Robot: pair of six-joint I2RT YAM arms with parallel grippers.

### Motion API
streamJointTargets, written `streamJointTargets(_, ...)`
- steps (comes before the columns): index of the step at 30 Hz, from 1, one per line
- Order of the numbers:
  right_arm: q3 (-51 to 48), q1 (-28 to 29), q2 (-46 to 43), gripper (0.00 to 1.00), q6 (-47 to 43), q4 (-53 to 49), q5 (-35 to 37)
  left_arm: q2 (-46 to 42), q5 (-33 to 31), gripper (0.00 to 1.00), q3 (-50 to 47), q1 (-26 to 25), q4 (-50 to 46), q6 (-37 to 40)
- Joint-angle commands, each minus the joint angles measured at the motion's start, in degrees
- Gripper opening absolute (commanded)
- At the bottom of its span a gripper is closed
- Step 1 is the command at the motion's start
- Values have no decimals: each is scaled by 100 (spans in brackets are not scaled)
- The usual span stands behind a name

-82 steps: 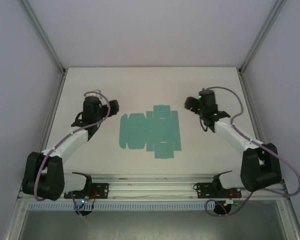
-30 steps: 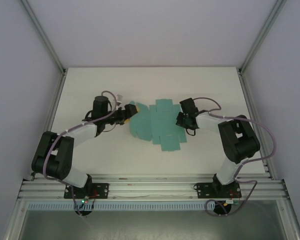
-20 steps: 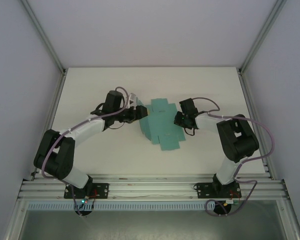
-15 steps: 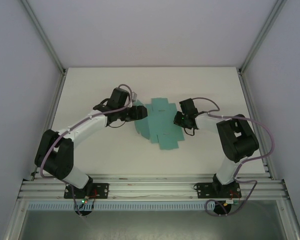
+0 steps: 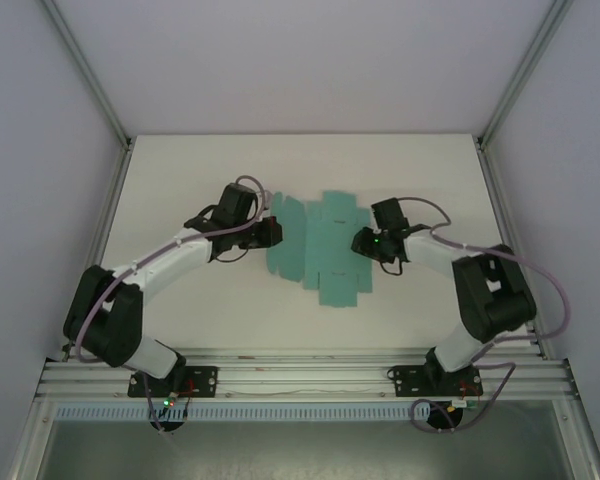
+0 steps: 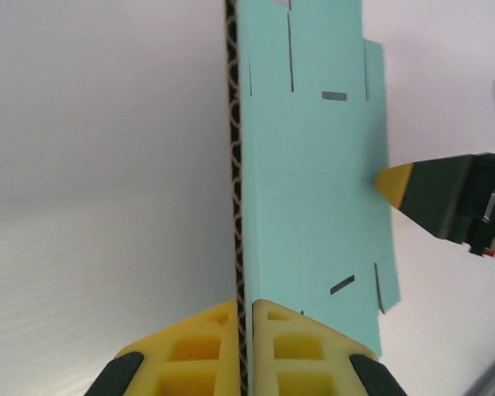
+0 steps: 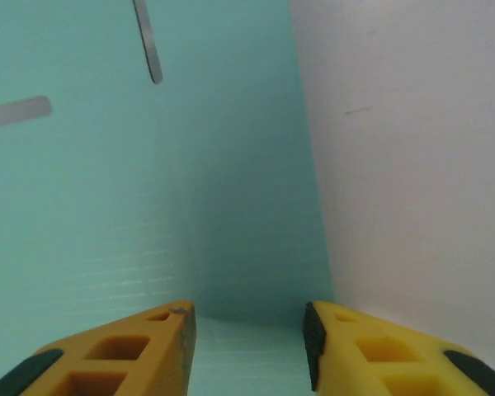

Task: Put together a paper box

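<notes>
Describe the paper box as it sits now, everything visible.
The paper box is a teal die-cut blank, unfolded, its left side held up off the table, with flaps, tabs and narrow slots. Its cut edge shows corrugated fluting. The left gripper is shut on its left edge; the right gripper stands open at its right edge.

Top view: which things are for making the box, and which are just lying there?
For the job: paper box, unfolded green card; left gripper, shut on its edge; right gripper, open at the opposite side.
Just there: table; metal rail at the near edge.
</notes>
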Motion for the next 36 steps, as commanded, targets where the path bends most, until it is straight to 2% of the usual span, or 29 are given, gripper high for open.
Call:
streamJointTargets(1, 25, -342, -941, 47, -660, -613, -306, -671, 349, 0, -128, -14, 1213, 230)
streamJointTargets(4, 2, -691, -1799, 68, -1081, -625, -803, -1091, 608, 0, -242, 49, 1643, 391)
streamJointTargets(8, -120, -1293, -2889, 100, -1426, -603, -1317, -1571, 1561, 0, -288, 348, 2067, 348)
streamJointTargets(13, -288, -1832, -3548, 100, -1246, 106, -2487, -2059, 2701, 0, -744, 633, 3517, -181)
streamJointTargets(18, -334, -1920, -3590, 86, -987, 1084, -3946, -2213, 2944, 0, -737, 655, 3501, -247)
streamJointTargets(21, -169, -1929, -3472, 78, -1040, 940, -4141, -2315, 3048, 0, -824, 663, 3698, -381)
streamJointTargets(24, -96, -1938, -3390, 66, -1138, 935, -4384, -2423, 3008, 0, -924, 662, 3765, -371)
streamJointTargets(27, -86, -1946, -3402, 49, -1186, 912, -4387, -2511, 2770, 0, -925, 663, 3496, -252)
streamJointTargets(30, -115, -1945, -3497, 43, -1354, 803, -4261, -2539, 2543, 0, -918, 667, 3231, -157)
streamJointTargets(32, -112, -1946, -3533, 28, -1389, 773, -4169, -2541, 2500, 0, -929, 667, 3177, -136)
streamJointTargets(33, -107, -1947, -3526, 25, -1412, 781, -4218, -2541, 2498, 0, -947, 666, 3195, -142)
streamJointTargets(36, -3, -1947, -3499, 25, -1531, 527, -4098, -2528, 2378, 0, -957, 670, 3046, -97)
